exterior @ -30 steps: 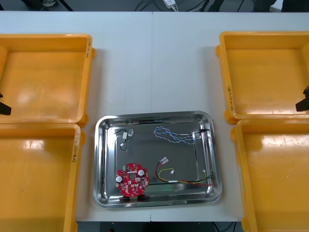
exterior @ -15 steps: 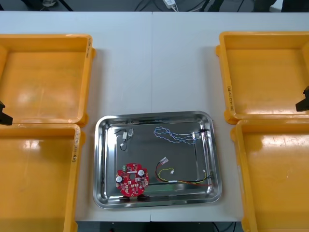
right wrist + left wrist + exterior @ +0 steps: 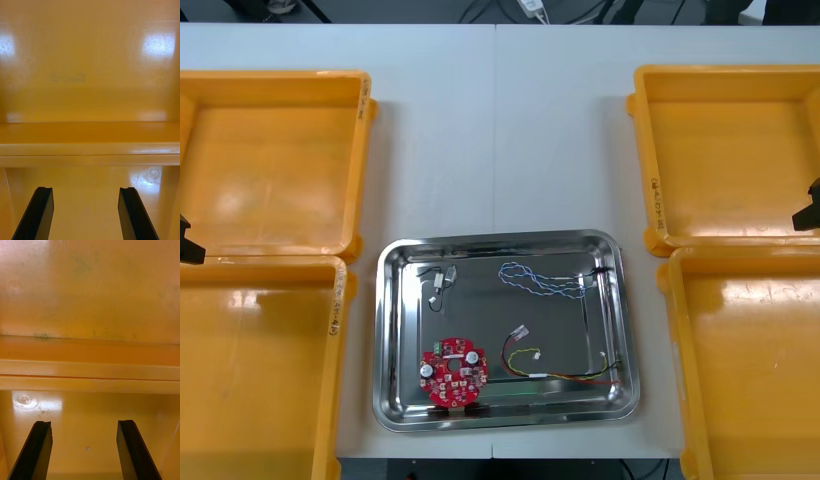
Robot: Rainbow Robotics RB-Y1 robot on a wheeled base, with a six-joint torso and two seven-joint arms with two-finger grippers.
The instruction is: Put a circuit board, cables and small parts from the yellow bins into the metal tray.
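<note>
The metal tray (image 3: pixel 385 330) lies at the table's near middle. In it are a round red circuit board (image 3: pixel 452 372), a twisted blue and white cable (image 3: pixel 538 279), a red and yellow cable (image 3: pixel 560 372), a black cable (image 3: pixel 588 310) and a small metal part (image 3: pixel 443 279). My left gripper (image 3: pixel 188 243) sits at the far left edge over the left bins; in the left wrist view it (image 3: pixel 85 450) stands open above bare orange bin floor. My right gripper (image 3: pixel 810 207) is at the far right edge, and it (image 3: pixel 87 212) is open over the bin rims (image 3: pixel 90 148).
Two yellow bins (image 3: pixel 275 160) (image 3: pixel 255 370) flank the tray on the left and two (image 3: pixel 730 150) (image 3: pixel 750 360) on the right; all look bare inside. Open table (image 3: pixel 500 140) stretches beyond the tray.
My left gripper has shifted slightly nearer along the left edge. Nothing else has moved.
</note>
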